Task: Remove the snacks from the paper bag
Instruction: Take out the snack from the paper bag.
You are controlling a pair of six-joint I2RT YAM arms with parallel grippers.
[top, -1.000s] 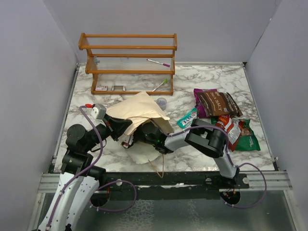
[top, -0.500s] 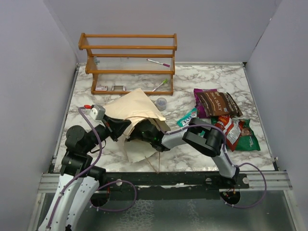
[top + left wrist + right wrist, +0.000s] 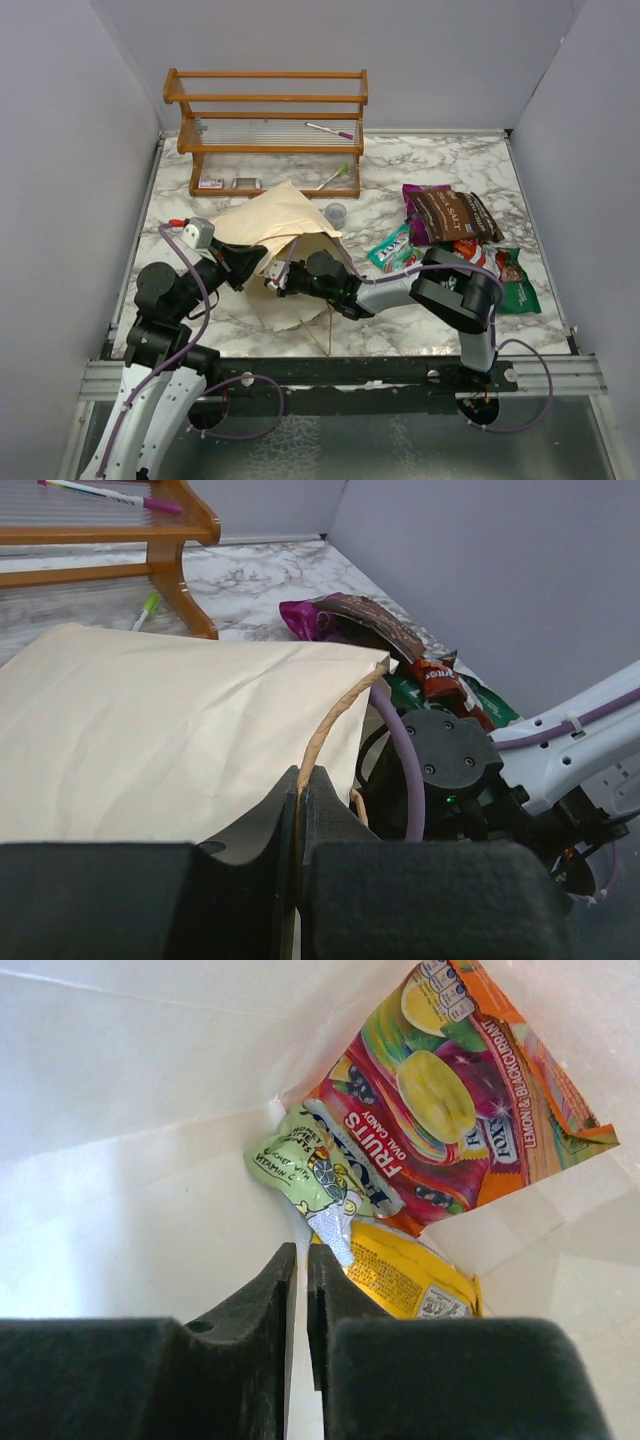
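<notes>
The cream paper bag [image 3: 275,220] lies on its side at centre-left, mouth toward my arms. My left gripper [image 3: 300,780] is shut on its tan string handle [image 3: 325,715], holding the upper edge up. My right gripper [image 3: 301,1255] is inside the bag with its jaws shut. The silver end of a green packet [image 3: 310,1175] touches its right fingertip; nothing shows between the fingers. An orange fruit-candy packet [image 3: 450,1100] and a yellow one [image 3: 400,1275] lie just beyond. On the table to the right lie dark brown [image 3: 450,213], teal [image 3: 390,248], red [image 3: 480,265] and green [image 3: 515,285] packets.
A wooden rack [image 3: 265,130] with markers on it stands at the back of the marble table [image 3: 440,160]. A small clear cup [image 3: 336,212] sits by the bag's far corner. Grey walls close in the left, right and back sides.
My right gripper has closed inside the bag, and its arm has shifted slightly right. The left gripper still holds the handle; the bag's top edge has shifted a little.
</notes>
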